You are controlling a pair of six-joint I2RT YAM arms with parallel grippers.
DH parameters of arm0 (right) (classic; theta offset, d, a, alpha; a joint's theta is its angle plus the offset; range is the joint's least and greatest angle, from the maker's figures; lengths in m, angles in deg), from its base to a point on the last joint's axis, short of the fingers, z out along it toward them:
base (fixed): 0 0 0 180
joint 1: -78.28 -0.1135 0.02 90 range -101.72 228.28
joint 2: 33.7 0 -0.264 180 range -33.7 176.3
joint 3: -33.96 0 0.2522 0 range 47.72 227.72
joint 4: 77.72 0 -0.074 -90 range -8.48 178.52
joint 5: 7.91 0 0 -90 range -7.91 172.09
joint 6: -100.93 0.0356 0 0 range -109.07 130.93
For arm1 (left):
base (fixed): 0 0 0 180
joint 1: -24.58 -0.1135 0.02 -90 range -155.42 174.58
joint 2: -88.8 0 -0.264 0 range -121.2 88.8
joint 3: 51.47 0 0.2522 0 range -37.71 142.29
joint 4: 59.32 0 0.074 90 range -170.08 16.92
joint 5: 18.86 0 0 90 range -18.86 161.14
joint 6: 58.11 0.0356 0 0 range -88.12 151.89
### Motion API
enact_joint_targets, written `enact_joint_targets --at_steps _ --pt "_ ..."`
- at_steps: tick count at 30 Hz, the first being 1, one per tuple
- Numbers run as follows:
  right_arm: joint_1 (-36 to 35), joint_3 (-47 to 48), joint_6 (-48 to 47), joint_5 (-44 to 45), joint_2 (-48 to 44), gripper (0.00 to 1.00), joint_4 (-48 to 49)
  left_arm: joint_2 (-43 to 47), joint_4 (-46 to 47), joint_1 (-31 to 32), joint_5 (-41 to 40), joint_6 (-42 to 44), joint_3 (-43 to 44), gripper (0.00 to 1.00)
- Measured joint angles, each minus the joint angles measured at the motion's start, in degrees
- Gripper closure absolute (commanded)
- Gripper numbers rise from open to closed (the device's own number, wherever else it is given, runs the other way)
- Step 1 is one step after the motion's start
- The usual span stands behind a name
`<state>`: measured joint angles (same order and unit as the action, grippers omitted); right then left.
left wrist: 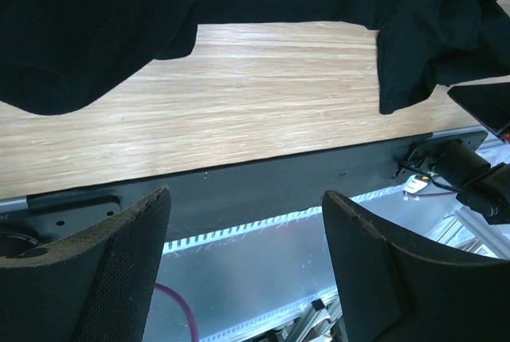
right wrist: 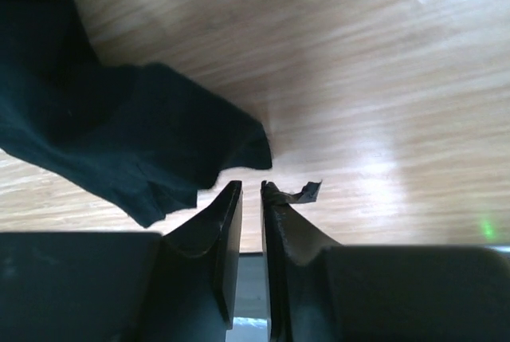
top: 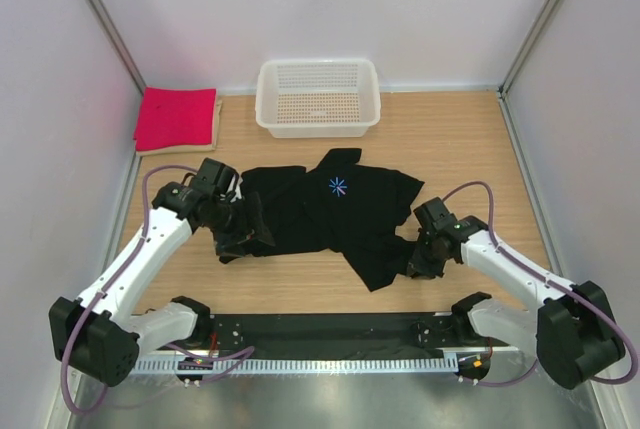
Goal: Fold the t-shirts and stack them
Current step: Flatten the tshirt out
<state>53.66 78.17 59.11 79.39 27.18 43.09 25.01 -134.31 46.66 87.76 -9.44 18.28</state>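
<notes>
Spreading seems intended: black t-shirt [top: 320,214] is flanked by wide left tool [left wrist: 245,198] at nine o'clock, narrow empty right tool [right wrist: 250,189] at four.

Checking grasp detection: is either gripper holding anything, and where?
Nothing held. Left gripper wide open, empty; right gripper nearly closed beside the black t-shirt, no cloth between.

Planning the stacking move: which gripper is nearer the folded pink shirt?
Left. The left gripper is at the left edge of the black shirt, just on the near side of the pink shirt; the right gripper is at the black shirt's right edge, much farther off.
</notes>
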Motion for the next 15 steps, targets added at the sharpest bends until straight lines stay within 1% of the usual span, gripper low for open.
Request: enact_joint_targets --at_steps 4,9,15 --pt "0.00 0.00 -0.07 0.44 2.25 0.68 2.03 -0.02 -0.04 0.00 0.04 0.00 0.00 0.23" --pt "0.00 0.00 -0.20 0.90 4.44 0.65 3.15 -0.42 -0.02 0.00 0.07 0.02 0.00 0.23" --pt "0.00 0.90 -0.72 1.57 6.88 0.64 3.37 -1.49 -0.02 0.00 0.09 0.09 0.00 0.23"
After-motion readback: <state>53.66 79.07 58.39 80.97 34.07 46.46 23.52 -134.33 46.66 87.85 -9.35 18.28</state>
